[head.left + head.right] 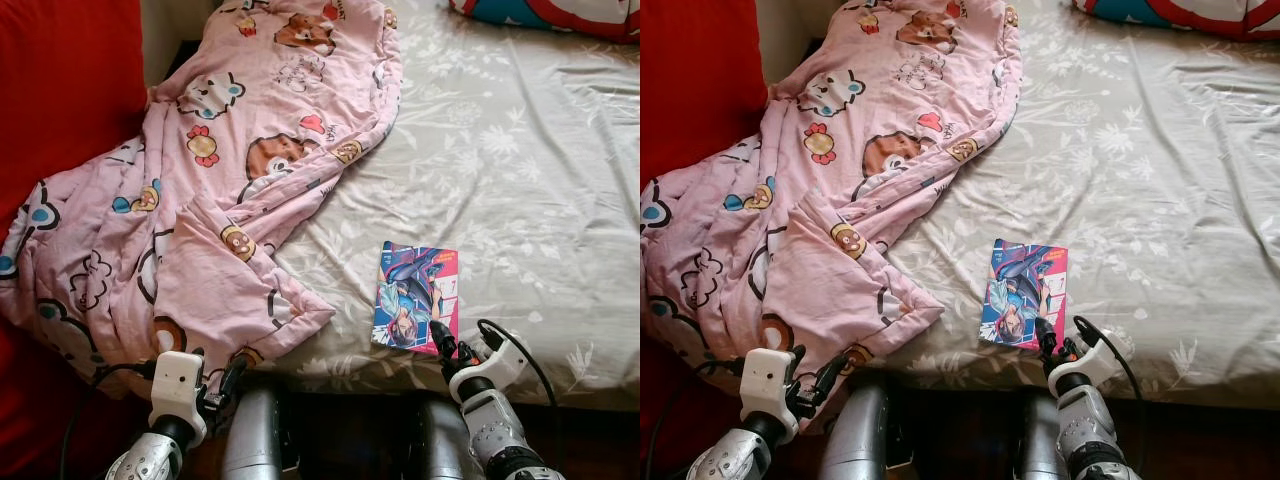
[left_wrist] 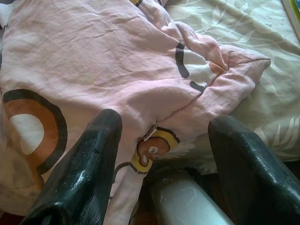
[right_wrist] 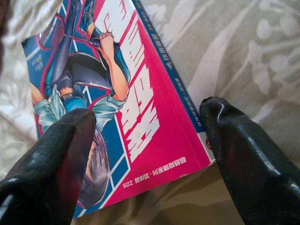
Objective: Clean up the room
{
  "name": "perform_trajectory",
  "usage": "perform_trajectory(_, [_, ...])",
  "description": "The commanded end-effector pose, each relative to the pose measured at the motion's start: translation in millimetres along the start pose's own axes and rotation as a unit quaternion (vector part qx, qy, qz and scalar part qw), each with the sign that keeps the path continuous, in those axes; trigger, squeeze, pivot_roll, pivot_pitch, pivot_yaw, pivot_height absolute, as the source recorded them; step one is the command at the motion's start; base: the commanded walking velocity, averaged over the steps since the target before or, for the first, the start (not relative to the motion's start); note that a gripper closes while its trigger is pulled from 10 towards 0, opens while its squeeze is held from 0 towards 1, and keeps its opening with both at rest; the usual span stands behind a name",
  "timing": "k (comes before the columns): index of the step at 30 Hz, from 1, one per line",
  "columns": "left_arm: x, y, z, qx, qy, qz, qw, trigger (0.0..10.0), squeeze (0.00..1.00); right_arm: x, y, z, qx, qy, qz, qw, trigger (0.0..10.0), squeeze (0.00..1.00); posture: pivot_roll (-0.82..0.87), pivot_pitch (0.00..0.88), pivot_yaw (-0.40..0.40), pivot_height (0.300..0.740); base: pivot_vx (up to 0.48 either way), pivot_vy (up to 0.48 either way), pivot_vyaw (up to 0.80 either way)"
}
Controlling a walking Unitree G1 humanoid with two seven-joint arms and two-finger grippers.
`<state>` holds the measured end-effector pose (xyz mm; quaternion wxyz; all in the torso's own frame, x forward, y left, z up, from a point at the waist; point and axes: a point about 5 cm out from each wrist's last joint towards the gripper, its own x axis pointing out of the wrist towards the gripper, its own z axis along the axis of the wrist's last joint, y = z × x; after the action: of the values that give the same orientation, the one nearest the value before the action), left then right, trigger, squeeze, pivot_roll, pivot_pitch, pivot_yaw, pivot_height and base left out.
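On the bed (image 1: 520,180) you have one comic book (image 1: 416,297) near the front edge and one pink blanket (image 1: 230,190); your right gripper (image 3: 150,140) spreads open around the book's corner, your left gripper (image 2: 164,150) open over the blanket's hem

Even, soft daylight in all four views, head views sharp throughout with only shallow fold shadows on the pink blanket (image 1: 230,180) and bed sheet (image 1: 520,170), dark under the bed edge; wrist views: glossy highlights on near, slightly soft black fingers (image 2: 79,178).
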<state>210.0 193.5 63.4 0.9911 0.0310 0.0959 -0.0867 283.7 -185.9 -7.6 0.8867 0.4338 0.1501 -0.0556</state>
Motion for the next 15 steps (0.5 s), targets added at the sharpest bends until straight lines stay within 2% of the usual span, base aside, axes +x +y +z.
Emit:
perform_trajectory(1, [-6.6, 3.5, -5, 0.006, 0.019, 0.003, 1.000, 10.0, 0.00, -10.4, -9.3, -25, 0.047, 0.038, -0.015, 0.998, 10.0, 0.00, 0.13, 0.294, 0.102, 0.610, 0.000, 0.000, 0.00])
perform_trajectory(6, [-7.5, 4.6, -4, 0.007, 0.021, 0.003, 1.000, 10.0, 0.00, -11.6, -7.7, -29, 0.079, 0.039, 0.003, 0.996, 10.0, 0.00, 0.12, 0.294, 0.103, 0.610, 0.000, 0.000, 0.00])
perform_trajectory(9, [-6.8, 5.4, -4, 0.009, 0.022, 0.004, 1.000, 10.0, 0.00, -16.7, -14.1, -36, 0.079, 0.051, -0.016, 0.995, 10.0, 0.00, 0.13, 0.291, 0.107, 0.610, 0.000, 0.000, 0.00])
perform_trajectory(15, [-7.4, 8.1, -3, 0.014, 0.025, 0.004, 1.000, 10.0, 0.00, -21.4, -16.7, -45, 0.104, 0.067, -0.017, 0.992, 10.0, 0.00, 0.13, 0.288, 0.112, 0.610, 0.000, 0.000, 0.00])
